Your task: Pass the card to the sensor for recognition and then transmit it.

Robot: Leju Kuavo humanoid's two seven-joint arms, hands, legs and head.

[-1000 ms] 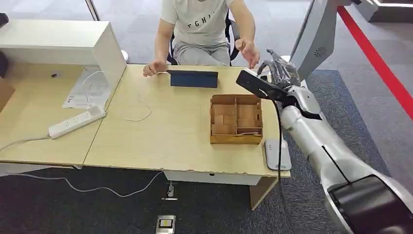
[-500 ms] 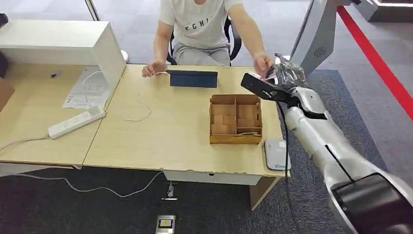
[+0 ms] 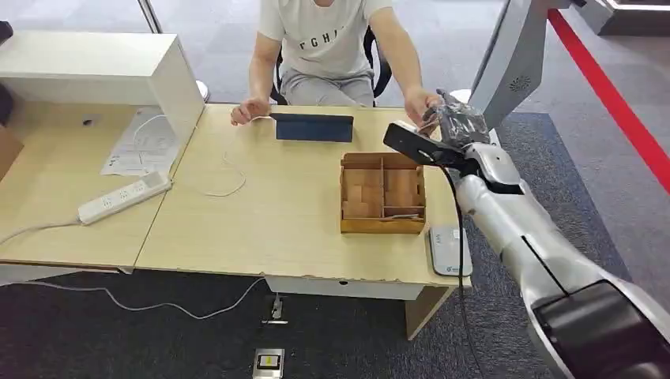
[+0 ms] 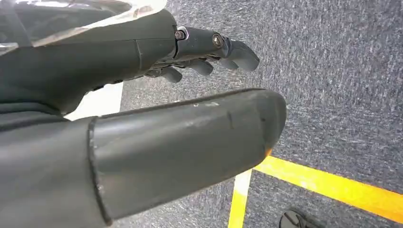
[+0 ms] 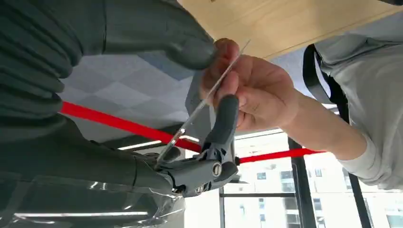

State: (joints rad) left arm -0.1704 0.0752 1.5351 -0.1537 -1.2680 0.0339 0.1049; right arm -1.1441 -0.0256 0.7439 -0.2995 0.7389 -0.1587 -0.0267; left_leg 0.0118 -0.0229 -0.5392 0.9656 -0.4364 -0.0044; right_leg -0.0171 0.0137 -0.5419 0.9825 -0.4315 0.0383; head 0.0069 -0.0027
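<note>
Right hand (image 3: 454,120) raised over the far right corner of the worktop (image 3: 269,221), beyond the wooden box (image 3: 383,193); in the right wrist view the card (image 5: 204,102) is seen edge-on, between the thick thumb (image 5: 157,33) and a dark finger (image 5: 223,118); right hand is open and does not hold the card. A person's hand (image 5: 252,90) grips the same card at its far end, fingers on both faces; person seated across the worktop, arm reaching to the robot's hand; the person's other hand (image 3: 249,110) rests on the worktop near a dark tablet (image 3: 314,127).

Sensor (image 3: 449,250), a flat grey pad, lies at the near right edge of the worktop, just beside the box and below the right forearm; card is well apart from it, up in the air at the far corner.

Left hand (image 4: 190,95) seen in the left wrist view over grey carpet (image 4: 342,95) with a yellow line (image 4: 328,185); fingers (image 4: 223,50) gently curved and apart from the thumb, nothing between them.

Also on the worktop: white power strip (image 3: 125,197) at the left, a thin white cable (image 3: 225,178), papers (image 3: 142,146) beside a white cabinet (image 3: 103,71). Box divided into compartments; contents too small to tell.
</note>
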